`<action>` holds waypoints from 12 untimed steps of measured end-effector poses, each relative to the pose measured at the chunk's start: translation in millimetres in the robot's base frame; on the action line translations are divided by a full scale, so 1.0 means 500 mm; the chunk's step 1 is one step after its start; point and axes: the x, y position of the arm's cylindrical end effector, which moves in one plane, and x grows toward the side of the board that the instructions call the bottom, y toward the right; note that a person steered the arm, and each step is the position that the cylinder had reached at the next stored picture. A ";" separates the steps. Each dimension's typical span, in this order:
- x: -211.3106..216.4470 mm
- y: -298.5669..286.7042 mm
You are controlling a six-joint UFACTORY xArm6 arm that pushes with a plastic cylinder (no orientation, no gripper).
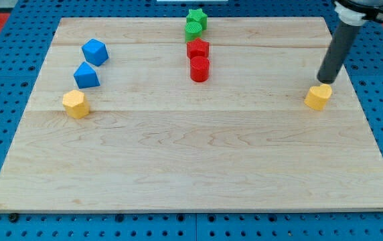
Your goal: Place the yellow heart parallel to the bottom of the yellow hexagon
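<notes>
Contact looks made, since my tip [324, 82] rests at the yellow heart [318, 97]'s one-o'clock edge by the worktop [198, 167]'s three-o'clock side, seemingly to shove it toward eight o'clock, below the yellow hexagon [75, 104] far off at nine o'clock; no fingers exist to clench.

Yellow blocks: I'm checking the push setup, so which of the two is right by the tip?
The yellow heart at the view's right, just below my tip; the yellow hexagon sits far left.
</notes>
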 end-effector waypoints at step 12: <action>0.138 -0.182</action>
